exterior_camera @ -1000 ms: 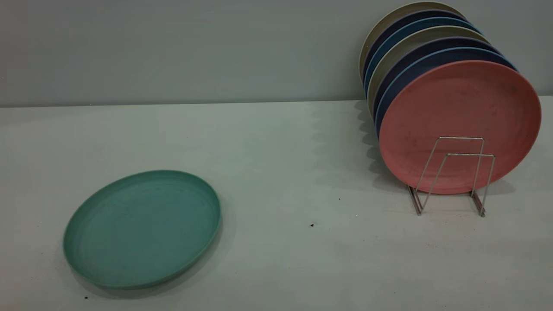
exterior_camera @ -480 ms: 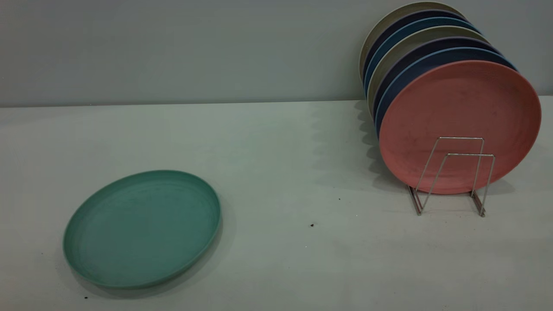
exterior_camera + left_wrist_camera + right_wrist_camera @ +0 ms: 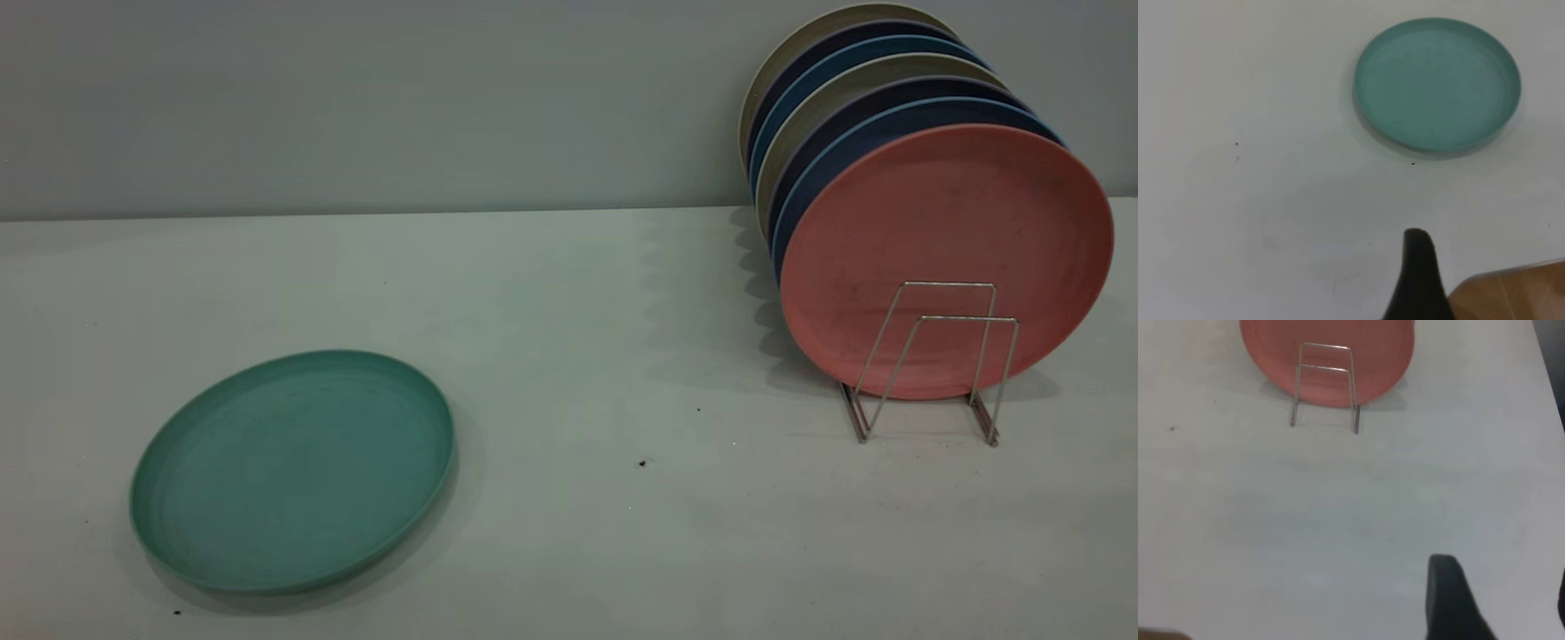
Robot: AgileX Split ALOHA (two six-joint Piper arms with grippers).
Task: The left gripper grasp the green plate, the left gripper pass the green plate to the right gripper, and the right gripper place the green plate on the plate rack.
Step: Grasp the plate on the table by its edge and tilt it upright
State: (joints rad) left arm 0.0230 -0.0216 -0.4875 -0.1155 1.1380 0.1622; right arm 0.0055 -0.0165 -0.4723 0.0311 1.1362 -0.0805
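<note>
Green plate: the green plate (image 3: 293, 469) lies flat on the white table (image 3: 569, 356), rim up, toward my left side, well apart from the rack. My left wrist camera sees it whole (image 3: 1437, 83), with nothing touching it.

Left gripper: my left gripper is out of the exterior view. At the wrist I see only one black fingertip (image 3: 1418, 250) above bare table, well short of the plate. With the other finger hidden, this jaw is spread wide.

Right gripper: my right gripper (image 3: 1501, 593) hangs over bare table, well apart from the rack. One black finger (image 3: 1445, 587) shows clearly and a sliver of the other sits at the picture's edge, with table showing between them, so the jaw is spread and holds nothing.

Plate rack: the plate rack (image 3: 925, 364) stands on my right side of the table. Its two front wire loops are free.

Other plates: a salmon-pink plate (image 3: 947, 231) stands upright just behind those loops; dark blue plates (image 3: 853, 133) and beige plates (image 3: 800, 53) are packed behind it.
</note>
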